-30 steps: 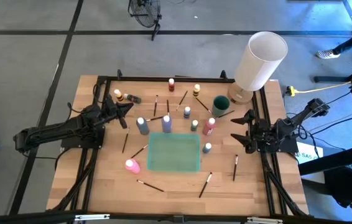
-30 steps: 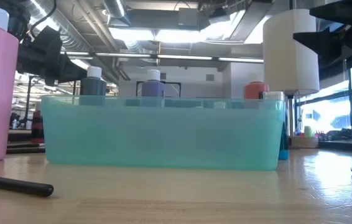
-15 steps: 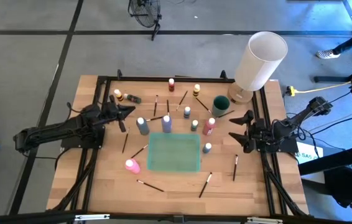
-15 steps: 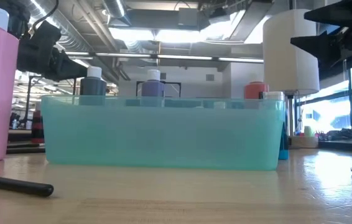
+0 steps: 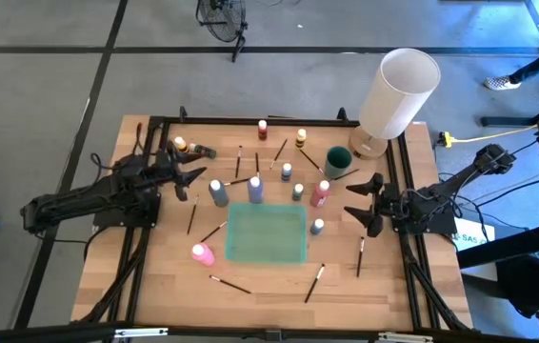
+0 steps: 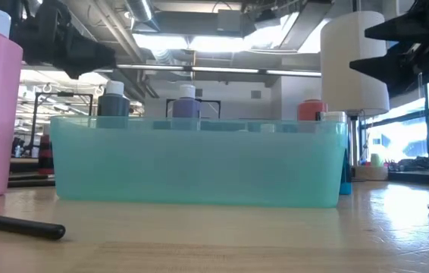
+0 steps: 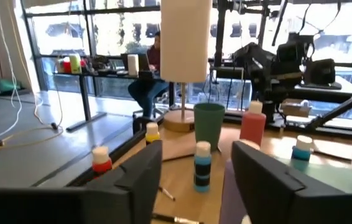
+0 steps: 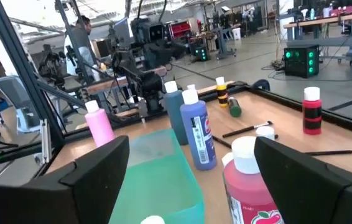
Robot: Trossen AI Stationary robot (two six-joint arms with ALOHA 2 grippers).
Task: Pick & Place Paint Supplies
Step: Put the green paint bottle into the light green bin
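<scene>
Left gripper (image 5: 193,176) has just sprung apart, fingers spread and empty, near the grey bottle (image 5: 218,192) on the bench (image 5: 269,291). Right gripper (image 5: 363,205) edges inward, fingers spread too, grasping nothing. Bottles and brushes stand scattered around the teal tray (image 5: 267,232), which looks empty, so a first pick seems imminent.

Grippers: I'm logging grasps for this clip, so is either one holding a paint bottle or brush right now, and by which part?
Nothing is held. The left gripper and the right gripper both stand open and empty above the wooden table.
</scene>
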